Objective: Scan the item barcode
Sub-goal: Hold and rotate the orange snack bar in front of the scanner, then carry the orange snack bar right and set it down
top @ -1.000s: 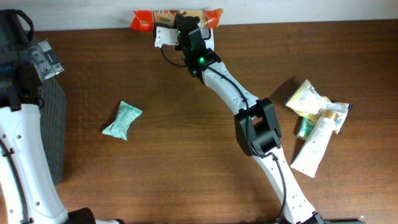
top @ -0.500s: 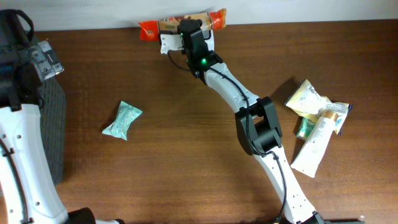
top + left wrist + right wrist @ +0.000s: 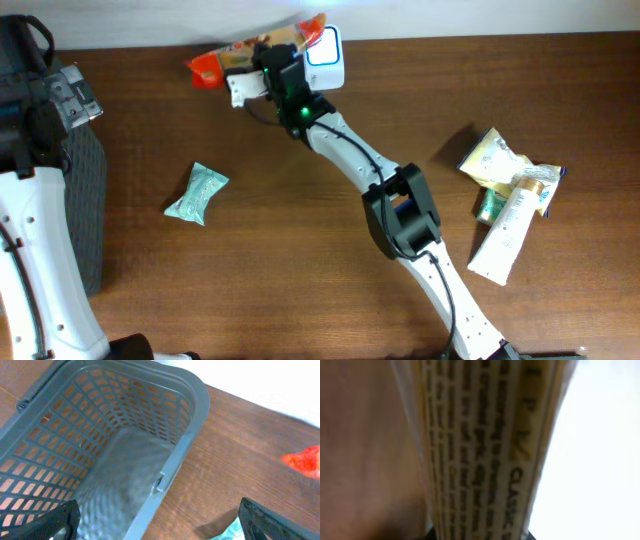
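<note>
**Orange packet swings clear of the lit box**

Orange and crinkled, the snack packet [image 3: 210,66] sits at the far edge of the table, clamped in the right gripper [image 3: 262,62], whose jaws are drawn together on it. A second ago it lay flat across the top centre. Now it has slid left and tilted, its red end dipping toward the wood, and that has uncovered a white box [image 3: 326,48] with a bluish lit face, probably the scanner. In the right wrist view the wrapper runs up the middle, its print too blurred to read and no barcode to be made out. My reading is that the pass over the reader is under way or being retried at a new angle; whether a scan has registered cannot be told.

The left gripper [image 3: 160,527] hangs with its fingers spread wide and nothing between them, above the rim of the grey basket [image 3: 195,425], which looks empty. A teal sachet [image 3: 197,192] lies alone, well apart from the arm. On the right a pale pouch [image 3: 492,158], a white tube [image 3: 505,235] and a small green bottle [image 3: 490,205] are heaped together. Nothing blocks the path between packet and box — only the arm's own wrist hangs close over it.
</note>
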`<act>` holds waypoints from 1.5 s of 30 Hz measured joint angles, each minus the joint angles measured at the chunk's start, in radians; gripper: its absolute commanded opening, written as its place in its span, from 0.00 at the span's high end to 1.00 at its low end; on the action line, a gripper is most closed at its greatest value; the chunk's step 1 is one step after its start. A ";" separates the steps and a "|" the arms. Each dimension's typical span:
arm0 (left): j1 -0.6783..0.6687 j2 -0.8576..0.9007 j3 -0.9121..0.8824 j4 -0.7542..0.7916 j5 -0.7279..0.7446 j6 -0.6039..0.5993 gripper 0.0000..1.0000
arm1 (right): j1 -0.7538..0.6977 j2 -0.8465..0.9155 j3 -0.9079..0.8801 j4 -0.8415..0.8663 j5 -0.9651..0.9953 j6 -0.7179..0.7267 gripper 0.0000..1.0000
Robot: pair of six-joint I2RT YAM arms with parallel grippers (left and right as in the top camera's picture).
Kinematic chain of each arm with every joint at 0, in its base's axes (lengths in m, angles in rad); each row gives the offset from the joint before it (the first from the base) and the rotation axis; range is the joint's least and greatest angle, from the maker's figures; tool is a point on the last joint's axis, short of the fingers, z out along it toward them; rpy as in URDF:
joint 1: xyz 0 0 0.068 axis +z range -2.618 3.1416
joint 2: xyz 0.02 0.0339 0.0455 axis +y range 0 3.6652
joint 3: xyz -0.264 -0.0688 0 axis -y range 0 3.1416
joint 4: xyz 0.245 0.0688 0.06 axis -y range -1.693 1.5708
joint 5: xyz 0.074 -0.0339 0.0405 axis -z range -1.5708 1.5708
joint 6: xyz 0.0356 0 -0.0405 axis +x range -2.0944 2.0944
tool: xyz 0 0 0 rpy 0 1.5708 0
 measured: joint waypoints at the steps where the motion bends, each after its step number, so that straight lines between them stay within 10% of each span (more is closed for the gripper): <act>1: 0.000 0.000 0.000 0.000 0.000 0.000 0.01 | 0.004 0.000 0.000 -0.008 0.003 0.008 0.96; 8: 0.000 0.000 0.000 0.000 0.000 0.000 0.01 | -0.043 -0.005 -0.001 0.165 0.132 0.050 0.96; 29: 0.000 0.000 0.000 0.000 0.000 0.000 0.01 | -0.071 -0.042 -0.006 -0.048 0.111 0.090 0.96; 38: 0.000 0.000 0.000 0.001 0.000 0.000 0.01 | -0.076 -0.700 0.016 -1.129 0.290 1.013 0.96; 45: 0.000 0.000 0.000 0.000 0.000 0.000 0.01 | -0.261 -0.603 -0.113 -1.659 -0.042 1.642 0.96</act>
